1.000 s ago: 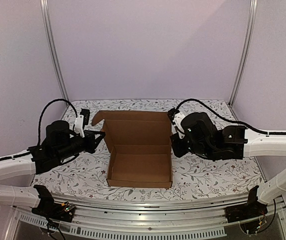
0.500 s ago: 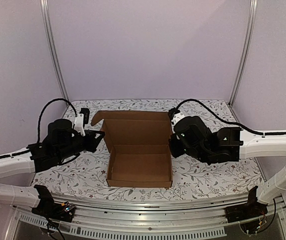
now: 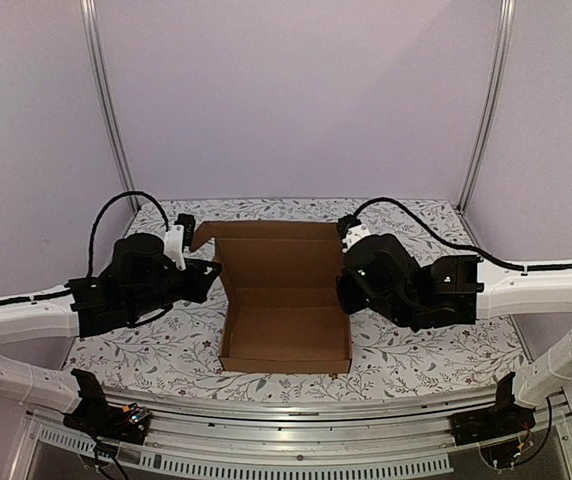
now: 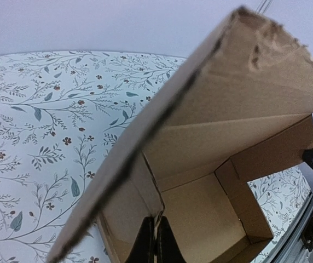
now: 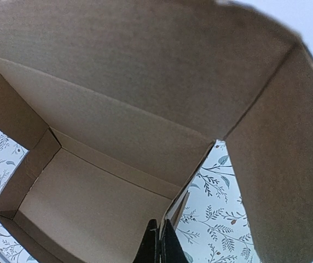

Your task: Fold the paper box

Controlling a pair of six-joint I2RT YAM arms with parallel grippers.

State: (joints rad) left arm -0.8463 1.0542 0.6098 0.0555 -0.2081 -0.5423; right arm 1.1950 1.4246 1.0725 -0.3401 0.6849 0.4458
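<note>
Jaws on both sides pressed almost together, each pinching a thin cardboard edge. The left gripper is on the left side wall of the paper box, and the right gripper is on the right side wall. Only a sliver of board shows between the black fingers in either wrist view.

Box sits mid-table on the floral cloth, between the two arms. Plain brown corrugated board, matte, unprinted. Shallow rectangular tray, four low walls up, floor flat and bare. Lid stands roughly upright off the back wall, with a crease line where it hinges. Lid's side flaps angle forward. Left flap has a rounded corner. In the left wrist view its cut edge is rough, fluting exposed, dents near the tip. Right flap has a smooth curved outline, and faint ribbing runs across the lid's inner face. Cloth is white with grey-green leaf sprigs and small dark red flowers, lying flat.
</note>
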